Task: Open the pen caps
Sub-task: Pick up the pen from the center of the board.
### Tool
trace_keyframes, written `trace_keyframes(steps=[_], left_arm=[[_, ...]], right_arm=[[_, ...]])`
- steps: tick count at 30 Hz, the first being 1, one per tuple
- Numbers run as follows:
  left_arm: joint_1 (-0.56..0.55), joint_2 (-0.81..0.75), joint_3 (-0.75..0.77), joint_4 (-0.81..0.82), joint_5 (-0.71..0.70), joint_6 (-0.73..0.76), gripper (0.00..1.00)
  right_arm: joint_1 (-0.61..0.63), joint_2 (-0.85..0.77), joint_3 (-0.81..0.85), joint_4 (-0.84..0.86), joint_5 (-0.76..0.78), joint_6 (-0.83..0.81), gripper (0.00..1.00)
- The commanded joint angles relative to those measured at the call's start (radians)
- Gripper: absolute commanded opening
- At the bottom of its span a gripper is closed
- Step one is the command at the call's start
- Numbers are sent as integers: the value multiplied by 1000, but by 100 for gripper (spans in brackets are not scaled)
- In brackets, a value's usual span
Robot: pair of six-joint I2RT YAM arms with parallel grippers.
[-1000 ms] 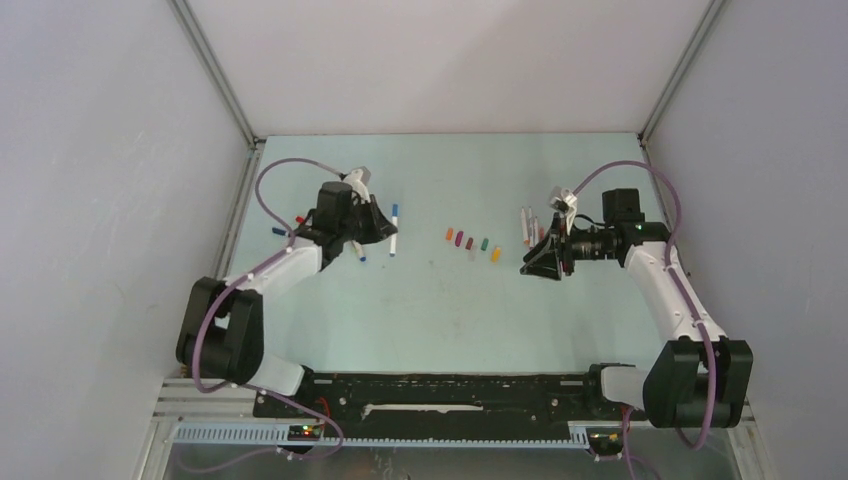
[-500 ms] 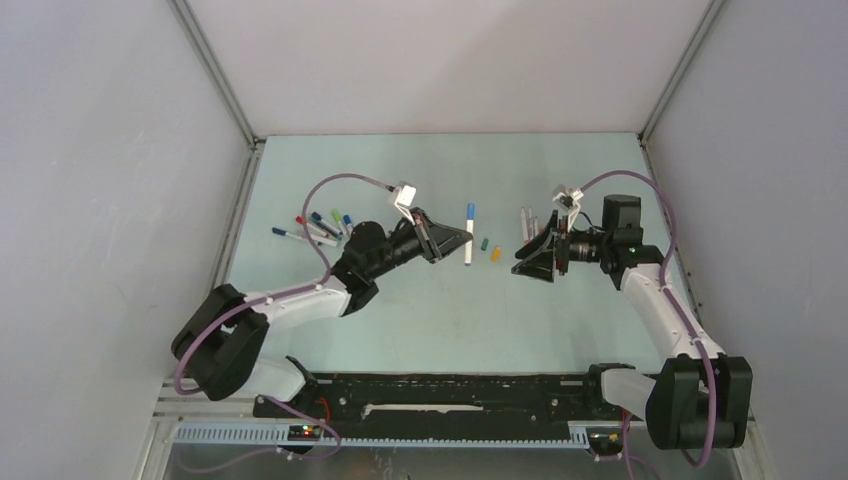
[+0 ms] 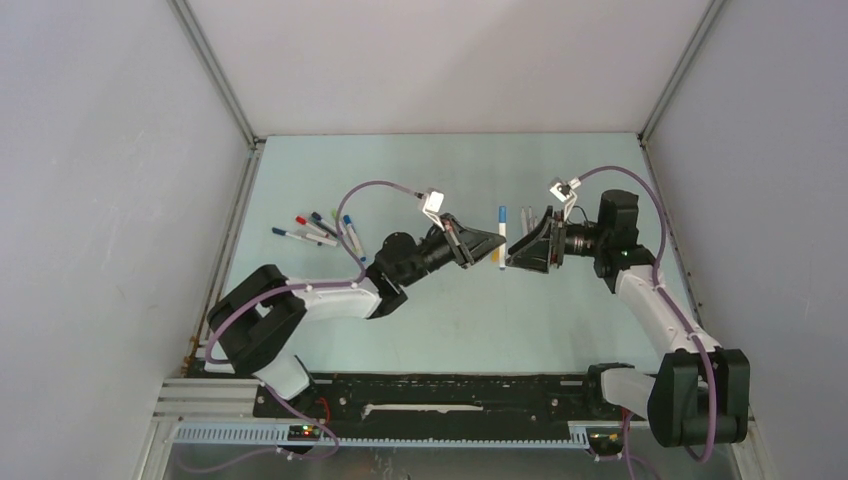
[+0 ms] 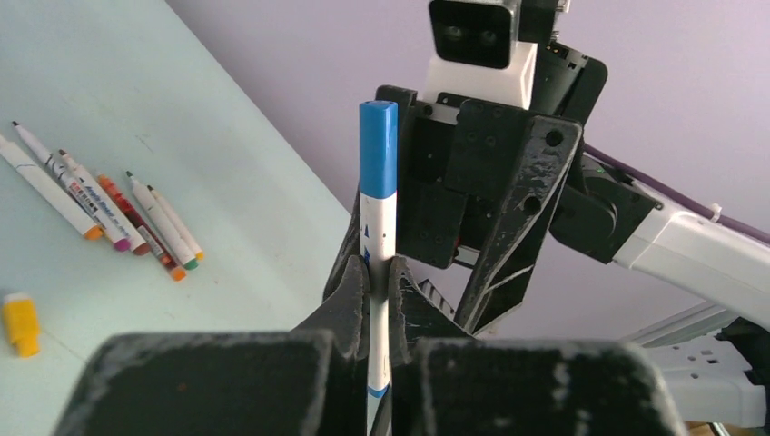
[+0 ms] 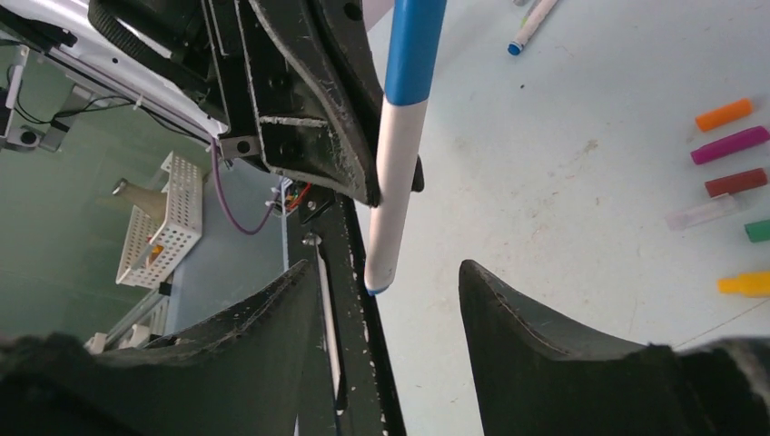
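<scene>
The left gripper (image 4: 380,282) has swung to the centre, jaws clamped on the white barrel of a felt pen (image 4: 380,232) with its blue plastic cap (image 4: 379,150) pointing to the far side of the table. The empty right gripper (image 5: 389,272) facing it has spread partway, so the cap pull looks next. How near its fingers (image 5: 545,336) are is unclear, and from above both grippers hide most of the loose coloured caps (image 5: 729,143).

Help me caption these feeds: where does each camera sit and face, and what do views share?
Top external: fixed above and behind the bases, looking down on the pale green table; both arms show, left gripper and right gripper nearly meeting.
Left wrist: rides that wrist, facing the right gripper; its shut fingers clamp a blue-capped white plastic pen.
Right wrist: rides that wrist, facing the left gripper; its open fingers at the bottom, loose coloured plastic caps at right.
Shared: all three show that pen.
</scene>
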Motion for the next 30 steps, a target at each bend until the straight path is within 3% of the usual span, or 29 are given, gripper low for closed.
trace_keyframes(steps=[1,13,15,18,19,20,22,28,30], left_arm=[[-25,16,63,77,-72,-13,0],[-55,44,99,77,-102,-6,0],[-58,47,103,77,-103,-5,0],[-63,48,105,76,-104,-4,0],[-63,48,106,75,-103,-3,1],[-63,43,105,72,-102,0,3],[-63,28,105,51,-100,16,14],[-36,-71,97,-91,-89,69,61],[-8,-96,89,-114,-64,70,69]], right_arm=[[24,11,1,77,29,83,60],[53,32,1,93,60,131,52],[55,36,0,102,55,143,41],[54,36,1,113,41,149,7],[55,34,1,114,42,148,0],[55,32,1,111,42,141,0],[52,29,1,112,35,134,0],[40,29,1,105,-32,82,0],[45,30,1,95,-55,59,0]])
